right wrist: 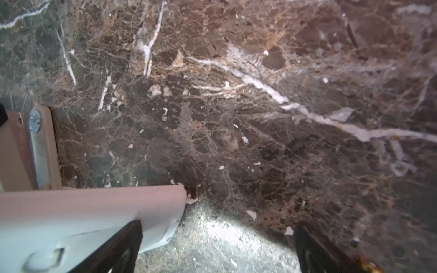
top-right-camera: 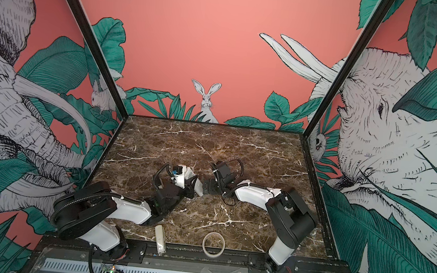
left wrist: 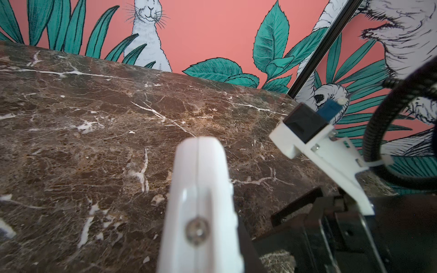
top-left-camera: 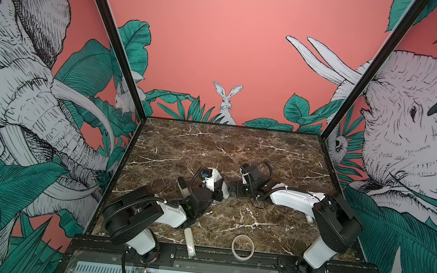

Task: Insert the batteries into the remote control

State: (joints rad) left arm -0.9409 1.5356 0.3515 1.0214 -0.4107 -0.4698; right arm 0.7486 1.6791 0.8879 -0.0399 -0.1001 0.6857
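Note:
The remote control (top-left-camera: 224, 189) is a slim white bar held off the marble table (top-left-camera: 238, 150) near the middle, and my left gripper (top-left-camera: 218, 193) is shut on it. In the left wrist view the remote control (left wrist: 201, 179) points away edge-on, its side seam showing. My right gripper (top-left-camera: 232, 189) faces the remote's free end with its jaws wide open. In the right wrist view the remote control (right wrist: 82, 219) shows a plain face with a curved latch notch, its end beside one black finger (right wrist: 125, 245). My right gripper (right wrist: 220, 250) holds nothing. No batteries are in view.
A small cream remote (top-left-camera: 190, 241) and a ring of tape (top-left-camera: 242, 246) lie at the table's front edge. A black and cream-grey piece (top-left-camera: 183, 187) sits just left of the left wrist. Black frame posts (top-left-camera: 330, 131) stand at the back corners.

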